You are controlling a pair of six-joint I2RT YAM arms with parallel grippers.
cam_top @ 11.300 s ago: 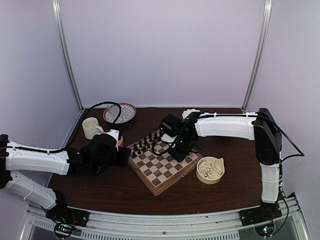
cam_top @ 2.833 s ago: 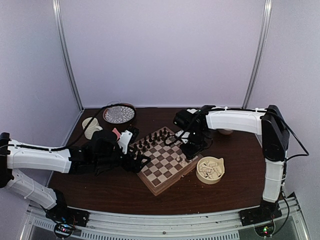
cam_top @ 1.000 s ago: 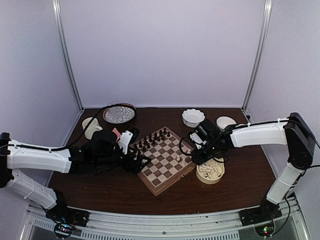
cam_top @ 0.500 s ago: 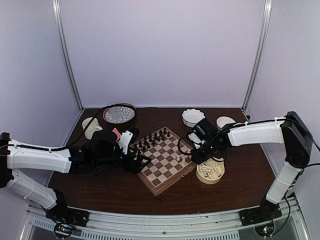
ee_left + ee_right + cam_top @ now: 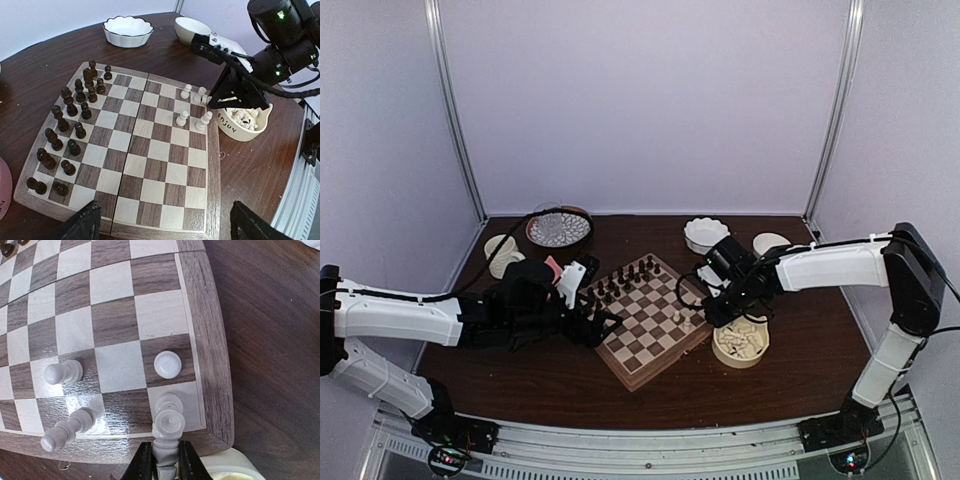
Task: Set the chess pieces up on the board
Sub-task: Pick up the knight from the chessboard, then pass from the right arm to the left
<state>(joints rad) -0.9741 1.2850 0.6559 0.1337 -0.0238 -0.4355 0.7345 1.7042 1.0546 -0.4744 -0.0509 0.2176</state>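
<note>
Seen from the top external camera, the square wooden board (image 5: 650, 325) sits cornerwise on a dark, glossy table (image 5: 570, 385), with bare tabletop open along its near edges. The left gripper (image 5: 603, 322) rests at the board's left corner. The right gripper (image 5: 713, 316) hangs at the right corner, just beside a round cream bowl (image 5: 740, 345). A scalloped white dish (image 5: 705, 235) and a patterned plate (image 5: 558, 229) stand well apart at the back. From the left wrist, that arm's black fingers are spread wide over the pale rim. Turned dark pieces (image 5: 70, 125) crowd the two ranks at left, and four cream chess pieces (image 5: 182, 118) stand near the right edge. The checkered squares between them lie open, and the bowl holds more cream figures. From the right wrist, the right gripper pinches a slim cream piece (image 5: 165, 451) above the board's rim, just beside another standing on an edge square.
</note>
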